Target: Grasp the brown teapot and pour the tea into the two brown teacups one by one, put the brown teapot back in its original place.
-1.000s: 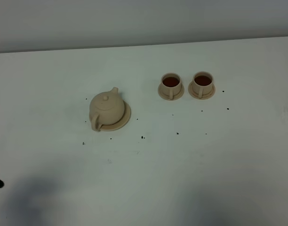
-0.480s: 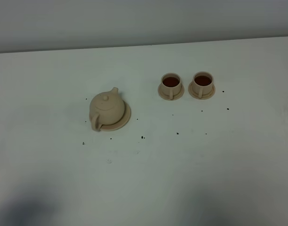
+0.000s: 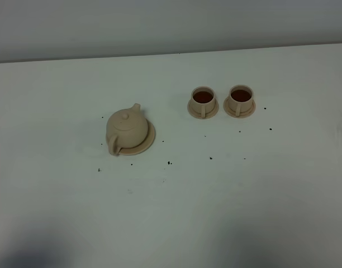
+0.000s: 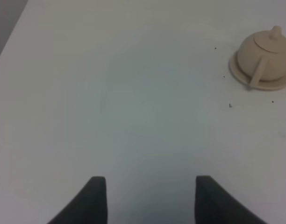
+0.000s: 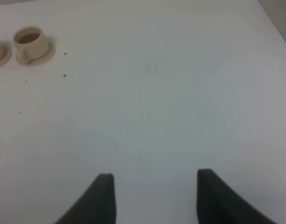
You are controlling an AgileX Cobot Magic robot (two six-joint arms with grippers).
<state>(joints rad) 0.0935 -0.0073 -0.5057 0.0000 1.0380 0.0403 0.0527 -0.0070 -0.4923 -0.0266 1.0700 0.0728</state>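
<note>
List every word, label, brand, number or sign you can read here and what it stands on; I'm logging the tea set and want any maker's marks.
None: no text can be read in any view.
The pale beige ceramic teapot, its flat round saucer and the two small beige teacups look plain.
The white table bears only small dark specks, not writing.

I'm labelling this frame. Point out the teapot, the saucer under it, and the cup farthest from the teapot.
brown teapot (image 3: 127, 128): exterior high view, on the domed body below the lid knob.
teapot saucer (image 3: 150, 138): exterior high view, on the exposed rim right of the pot.
far teacup (image 3: 241, 96): exterior high view, on the tea surface inside the cup.
</note>
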